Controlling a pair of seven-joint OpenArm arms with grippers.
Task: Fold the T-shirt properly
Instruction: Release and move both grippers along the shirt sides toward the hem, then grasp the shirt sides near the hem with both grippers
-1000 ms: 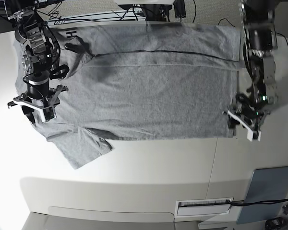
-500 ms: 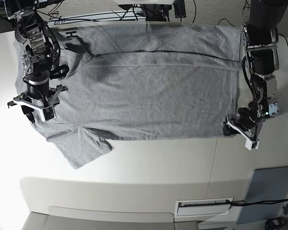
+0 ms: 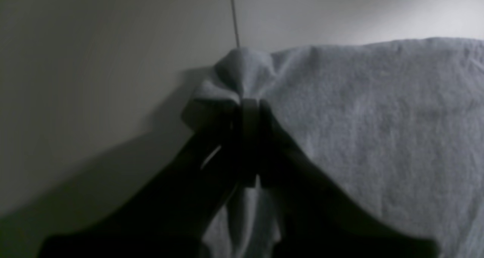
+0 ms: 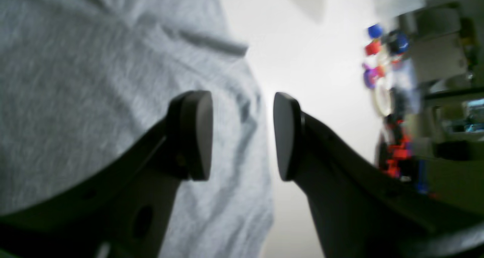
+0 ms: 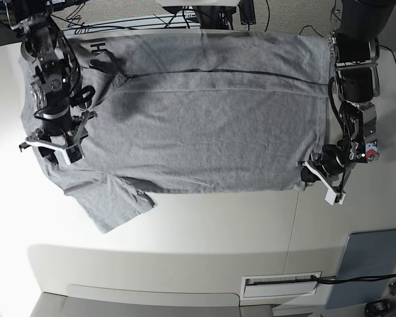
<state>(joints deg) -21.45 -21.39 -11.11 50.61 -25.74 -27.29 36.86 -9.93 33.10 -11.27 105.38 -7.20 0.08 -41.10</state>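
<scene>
The T-shirt (image 5: 204,112) lies spread flat on my desk (image 5: 204,224). My left gripper (image 5: 310,174) sits at its four o'clock corner, my right gripper (image 5: 49,140) over its nine o'clock edge.

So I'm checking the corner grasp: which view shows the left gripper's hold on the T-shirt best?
The left wrist view: the left gripper is shut on a bunched T-shirt corner. The base view shows it small, at the hem corner. The right wrist view misses it.

Left gripper (image 3: 247,110) low with jaws pinched together; right gripper (image 4: 242,135) hovers, jaws parted
</scene>
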